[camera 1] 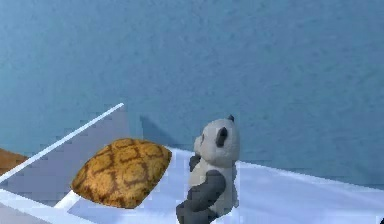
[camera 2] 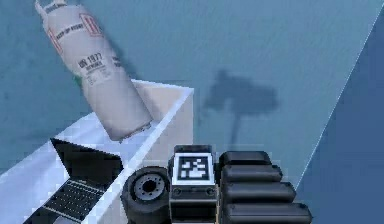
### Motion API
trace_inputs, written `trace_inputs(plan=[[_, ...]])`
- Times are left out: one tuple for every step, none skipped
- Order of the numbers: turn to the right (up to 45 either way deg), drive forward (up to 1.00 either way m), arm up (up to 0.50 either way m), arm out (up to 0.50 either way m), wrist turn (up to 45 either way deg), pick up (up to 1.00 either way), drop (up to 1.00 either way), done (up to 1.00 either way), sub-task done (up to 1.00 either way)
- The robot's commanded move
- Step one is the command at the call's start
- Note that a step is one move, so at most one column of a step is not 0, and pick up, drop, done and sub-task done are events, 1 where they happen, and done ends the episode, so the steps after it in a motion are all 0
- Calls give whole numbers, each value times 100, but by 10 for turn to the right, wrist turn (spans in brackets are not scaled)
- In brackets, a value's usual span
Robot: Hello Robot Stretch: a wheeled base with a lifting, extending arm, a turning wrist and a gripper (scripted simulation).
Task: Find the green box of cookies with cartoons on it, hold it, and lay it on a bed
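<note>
Here, tilted white canister (camera 2: 95, 72) near laptop (camera 2: 75, 187) on white surface (camera 2: 168, 108), gripper (camera 2: 150, 196) below, cannot tell whether holding anything

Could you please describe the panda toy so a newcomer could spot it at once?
Against the blue wall lies a white bed. On it the panda toy sits upright, just right of a rounded cushion. It is black and white; the cushion is orange-brown, shell-patterned.
</note>
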Motion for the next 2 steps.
trace_inputs(plan=[[-360, 0, 0, 0, 0, 0, 0, 0, 0], [0, 0, 0, 44, 0, 0, 0, 0, 0]])
